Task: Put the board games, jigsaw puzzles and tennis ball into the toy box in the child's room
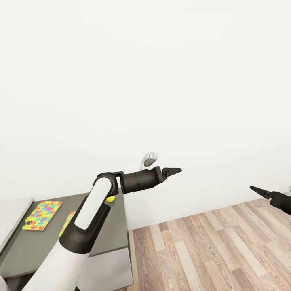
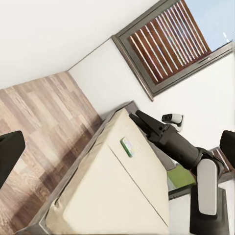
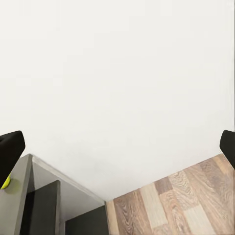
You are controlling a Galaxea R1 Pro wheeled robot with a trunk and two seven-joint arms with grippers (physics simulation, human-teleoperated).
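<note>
Fingers (image 1: 173, 170) empty beside table (image 1: 48, 242) holding puzzle (image 1: 42, 215).

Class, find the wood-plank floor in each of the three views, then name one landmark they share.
Head view: wood-plank floor fills the lower right, right of the table.
Left wrist view: floor runs alongside the bed.
Right wrist view: floor lies beside the table's foot.
Shared landmark: a white wall rises from the floor's edge.
</note>
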